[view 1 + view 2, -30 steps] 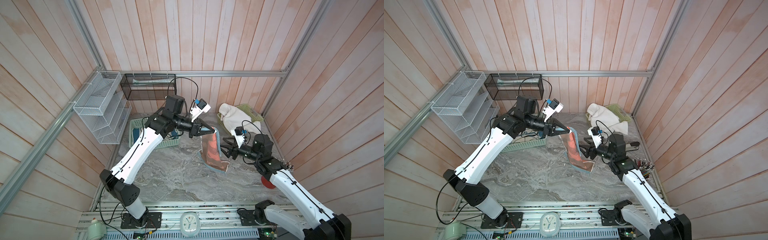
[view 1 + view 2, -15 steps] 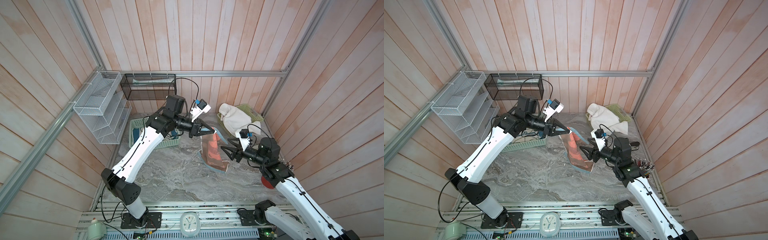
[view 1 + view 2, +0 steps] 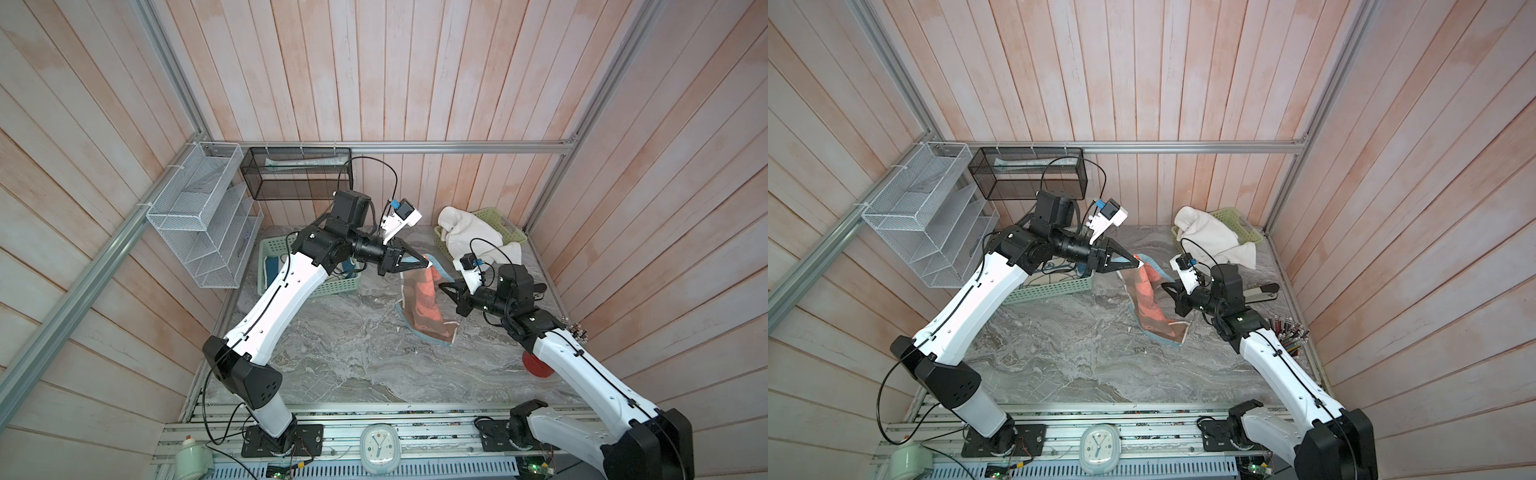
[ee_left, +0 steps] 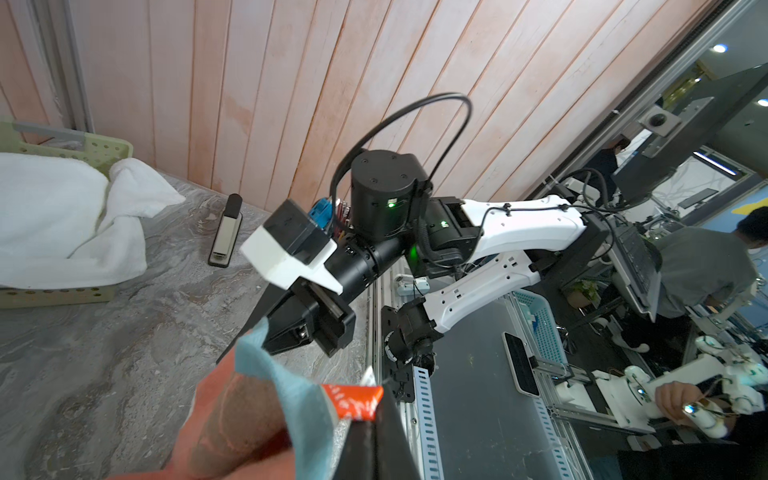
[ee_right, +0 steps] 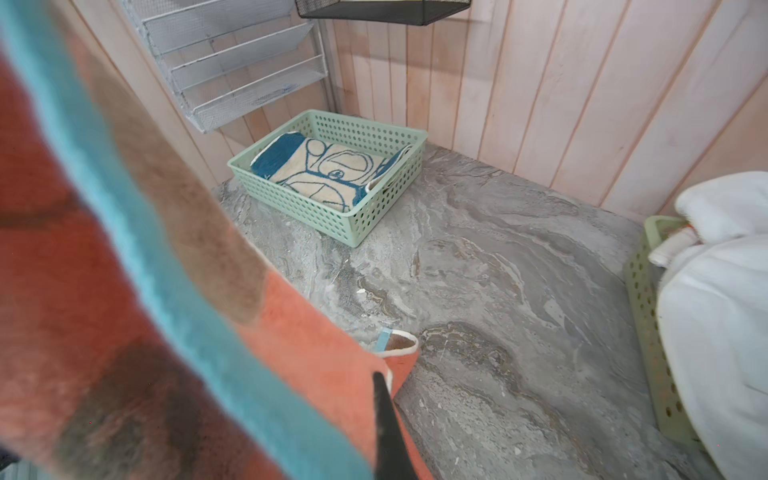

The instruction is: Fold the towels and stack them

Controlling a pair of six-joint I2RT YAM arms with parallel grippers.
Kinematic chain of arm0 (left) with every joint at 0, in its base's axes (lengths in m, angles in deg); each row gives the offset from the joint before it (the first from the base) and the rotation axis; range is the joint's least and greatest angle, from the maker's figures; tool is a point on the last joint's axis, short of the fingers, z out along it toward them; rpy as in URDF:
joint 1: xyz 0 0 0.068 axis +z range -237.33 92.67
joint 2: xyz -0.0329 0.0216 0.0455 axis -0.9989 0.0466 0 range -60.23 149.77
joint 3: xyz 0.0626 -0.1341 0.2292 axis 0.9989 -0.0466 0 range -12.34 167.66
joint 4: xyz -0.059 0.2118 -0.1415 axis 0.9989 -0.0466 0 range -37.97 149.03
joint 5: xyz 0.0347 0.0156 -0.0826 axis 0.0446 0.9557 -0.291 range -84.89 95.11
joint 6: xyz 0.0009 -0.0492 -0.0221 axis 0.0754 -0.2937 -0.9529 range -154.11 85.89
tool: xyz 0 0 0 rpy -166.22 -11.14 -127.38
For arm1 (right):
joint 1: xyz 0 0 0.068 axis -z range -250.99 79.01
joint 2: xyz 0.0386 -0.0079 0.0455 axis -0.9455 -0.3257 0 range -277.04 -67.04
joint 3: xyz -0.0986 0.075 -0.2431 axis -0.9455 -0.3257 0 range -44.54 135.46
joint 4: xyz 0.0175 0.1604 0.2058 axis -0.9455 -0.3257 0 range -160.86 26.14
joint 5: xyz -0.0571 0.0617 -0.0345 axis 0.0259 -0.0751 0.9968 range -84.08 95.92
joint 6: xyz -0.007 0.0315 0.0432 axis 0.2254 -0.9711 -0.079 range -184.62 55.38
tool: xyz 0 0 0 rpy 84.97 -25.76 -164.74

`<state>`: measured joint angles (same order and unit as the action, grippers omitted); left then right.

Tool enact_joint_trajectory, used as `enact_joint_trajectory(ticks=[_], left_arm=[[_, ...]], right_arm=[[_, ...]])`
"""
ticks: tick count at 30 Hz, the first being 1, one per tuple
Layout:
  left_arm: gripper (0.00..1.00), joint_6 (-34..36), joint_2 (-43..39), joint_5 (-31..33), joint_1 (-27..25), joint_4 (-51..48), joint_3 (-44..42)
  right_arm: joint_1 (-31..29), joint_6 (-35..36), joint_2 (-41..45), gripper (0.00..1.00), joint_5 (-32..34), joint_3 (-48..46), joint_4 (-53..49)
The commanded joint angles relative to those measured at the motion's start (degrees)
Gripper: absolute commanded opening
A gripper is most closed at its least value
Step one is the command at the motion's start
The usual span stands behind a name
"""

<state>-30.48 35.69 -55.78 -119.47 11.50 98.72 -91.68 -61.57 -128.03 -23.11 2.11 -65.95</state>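
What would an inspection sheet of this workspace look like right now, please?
Surface: marbled grey table, small pale specks.
Job's things: striped towel hangs from left hand, lower end on table; white towel heaped over right basket; cream-and-blue towel folded in left basket.
Clutter: stapler, red object, pen bundle near right wall.
Hands: left hand shut on towel's top corner; right hand shut on its side edge.
Cables: black loops at both wrists, clear of towel.
Surroundings: white wire rack, black mesh shelf, clock.

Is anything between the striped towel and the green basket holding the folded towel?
Nothing visible: the tabletop between the striped towel and that green basket is bare, though the left arm reaches over the basket.
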Motion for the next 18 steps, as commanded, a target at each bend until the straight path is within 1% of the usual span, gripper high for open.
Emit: enact_joint_trajectory(ticks=[1,4,8,12,15,18], left_arm=[[0.00,-1.26,-4.31,7.95,0.25,2.08,-1.44],[0.00,-1.93,-7.36,17.80,-0.53,3.57,-2.15],[0.00,-1.18,-11.46,32.01,-4.42,4.03,-0.48],[0.00,1.75,-14.78,47.17,-12.90,3.95,2.07],[0.00,3.39,-15.65,55.73,-19.08,3.84,5.28],[0.00,5.48,-15.45,62.14,-25.68,3.28,9.11]], right_arm=[[-0.24,-0.04,4.72,0.00,8.52,5.04,-4.30],[-0.31,1.40,6.58,0.00,12.80,11.84,-12.22],[-0.33,3.38,6.46,0.00,16.78,24.92,-23.76],[-0.37,5.39,5.20,0.00,19.05,38.98,-33.65],[-0.34,6.55,2.99,0.00,20.13,50.73,-41.51],[-0.38,6.79,-0.20,0.00,20.74,62.71,-48.40]])
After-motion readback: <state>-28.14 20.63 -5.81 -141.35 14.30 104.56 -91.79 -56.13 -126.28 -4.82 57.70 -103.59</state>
